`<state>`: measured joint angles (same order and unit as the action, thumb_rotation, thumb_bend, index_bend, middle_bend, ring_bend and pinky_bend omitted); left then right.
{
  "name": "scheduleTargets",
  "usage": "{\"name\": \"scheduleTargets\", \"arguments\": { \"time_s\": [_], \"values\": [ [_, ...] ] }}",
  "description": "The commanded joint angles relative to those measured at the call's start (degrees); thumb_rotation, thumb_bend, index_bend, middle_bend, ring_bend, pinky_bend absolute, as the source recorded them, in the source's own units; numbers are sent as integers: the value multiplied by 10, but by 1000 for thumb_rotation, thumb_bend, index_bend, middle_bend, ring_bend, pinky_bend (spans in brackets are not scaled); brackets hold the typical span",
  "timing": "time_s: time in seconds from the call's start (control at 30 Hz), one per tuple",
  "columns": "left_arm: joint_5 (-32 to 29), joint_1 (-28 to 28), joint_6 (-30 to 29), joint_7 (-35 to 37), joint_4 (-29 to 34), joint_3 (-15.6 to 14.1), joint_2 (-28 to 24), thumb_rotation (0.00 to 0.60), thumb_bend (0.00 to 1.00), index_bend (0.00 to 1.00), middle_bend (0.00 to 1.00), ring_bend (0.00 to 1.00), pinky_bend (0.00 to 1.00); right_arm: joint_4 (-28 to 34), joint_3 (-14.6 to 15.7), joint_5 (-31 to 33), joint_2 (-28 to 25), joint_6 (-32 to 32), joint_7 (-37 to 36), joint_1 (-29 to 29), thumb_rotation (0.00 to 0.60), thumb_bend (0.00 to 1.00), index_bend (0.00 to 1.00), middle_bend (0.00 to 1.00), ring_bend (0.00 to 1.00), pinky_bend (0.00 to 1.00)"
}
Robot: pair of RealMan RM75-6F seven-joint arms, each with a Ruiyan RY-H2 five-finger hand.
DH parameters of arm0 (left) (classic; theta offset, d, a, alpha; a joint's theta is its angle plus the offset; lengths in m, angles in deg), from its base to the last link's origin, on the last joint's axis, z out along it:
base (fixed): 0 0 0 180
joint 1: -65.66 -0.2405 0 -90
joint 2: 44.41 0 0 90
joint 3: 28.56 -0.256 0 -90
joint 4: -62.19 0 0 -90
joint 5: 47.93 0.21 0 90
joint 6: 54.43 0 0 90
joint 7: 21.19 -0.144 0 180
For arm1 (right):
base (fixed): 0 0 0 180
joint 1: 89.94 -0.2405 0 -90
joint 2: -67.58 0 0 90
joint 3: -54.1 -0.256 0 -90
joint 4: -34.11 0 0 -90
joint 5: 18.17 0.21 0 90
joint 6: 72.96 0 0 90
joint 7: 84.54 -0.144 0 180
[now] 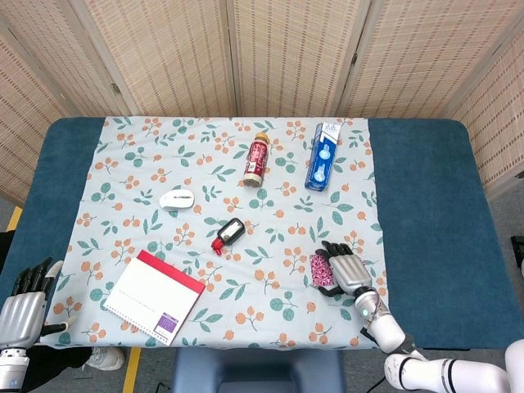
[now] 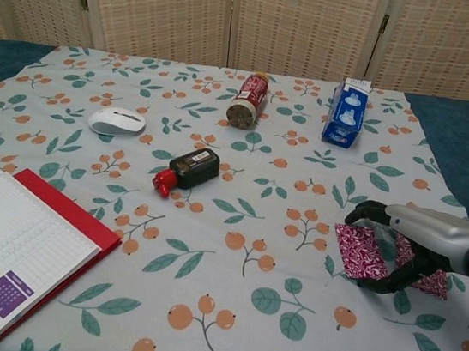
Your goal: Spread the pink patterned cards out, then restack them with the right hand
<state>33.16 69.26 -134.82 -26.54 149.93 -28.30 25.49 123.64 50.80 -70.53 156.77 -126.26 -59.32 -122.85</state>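
Down near the front right of the table (image 2: 448, 126), pink cards (image 2: 363, 252) lying flat beneath the right robot hand (image 2: 403, 241), fingers arched apart over them, nothing visibly gripped.

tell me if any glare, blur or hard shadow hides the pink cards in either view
Head view: even light, no glare, but the cards are small and half under the right hand. Chest view: cards sharp, only a soft shadow beneath the hand.
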Motion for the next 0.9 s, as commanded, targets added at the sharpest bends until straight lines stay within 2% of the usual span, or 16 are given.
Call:
{"name": "scheduleTargets", "arguments": {
  "time_s": [0.03, 0.37, 0.9],
  "values": [
    [0, 1, 1, 0, -1, 1, 0, 600, 89, 84, 0, 69, 0, 0, 1, 0, 0, -2, 0, 0, 490, 291, 130, 41, 0, 0],
    [-1, 1, 3, 4, -5, 1, 2, 600, 88, 84, 0, 69, 0, 0, 4, 2, 4, -9, 5, -1, 492, 291, 254, 54, 0, 0],
    [-1, 0, 3, 7, -6, 2, 1, 600, 88, 84, 0, 69, 0, 46, -9, -31, -28, -38, -35, 12, 493, 291, 256, 55, 0, 0]
  ]
}}
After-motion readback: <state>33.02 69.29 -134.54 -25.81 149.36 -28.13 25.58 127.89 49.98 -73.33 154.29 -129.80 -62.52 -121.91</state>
